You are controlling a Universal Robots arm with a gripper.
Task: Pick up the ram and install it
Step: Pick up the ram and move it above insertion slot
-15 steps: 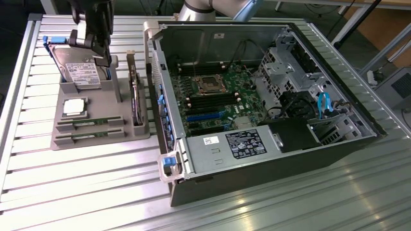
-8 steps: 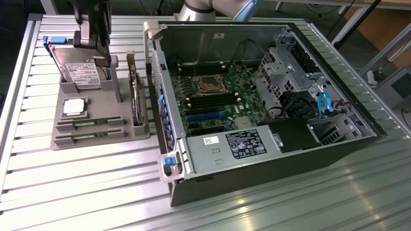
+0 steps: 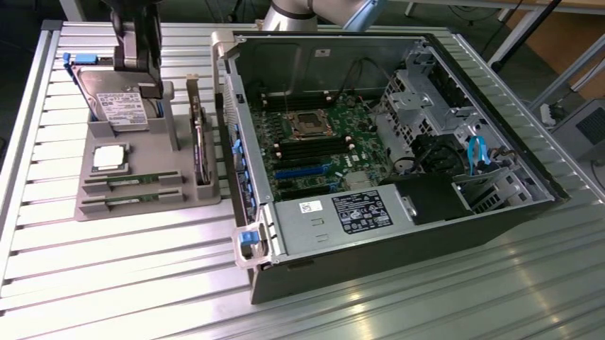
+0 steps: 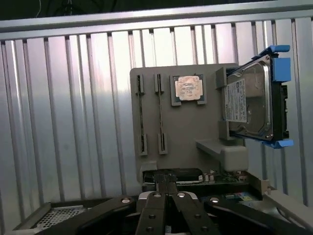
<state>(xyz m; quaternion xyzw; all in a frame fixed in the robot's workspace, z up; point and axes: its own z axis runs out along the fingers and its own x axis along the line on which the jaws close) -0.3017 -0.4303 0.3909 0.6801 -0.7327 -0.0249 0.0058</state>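
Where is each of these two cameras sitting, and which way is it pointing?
Exterior view: mounted high, off the arm, looking down at the slatted table, the open computer case and the grey holder; a piece of the arm shows at the top edge.
Wrist view: on the wrist, looking past the shut gripper down onto the holder.
Shared: the holder, its hard drive, processor chip and two ram sticks.

Lab, slatted metal bench (image 3: 123,283), opened computer (image 3: 397,258)

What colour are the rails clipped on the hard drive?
Blue rails on the silver hard drive; clearest in the wrist view.
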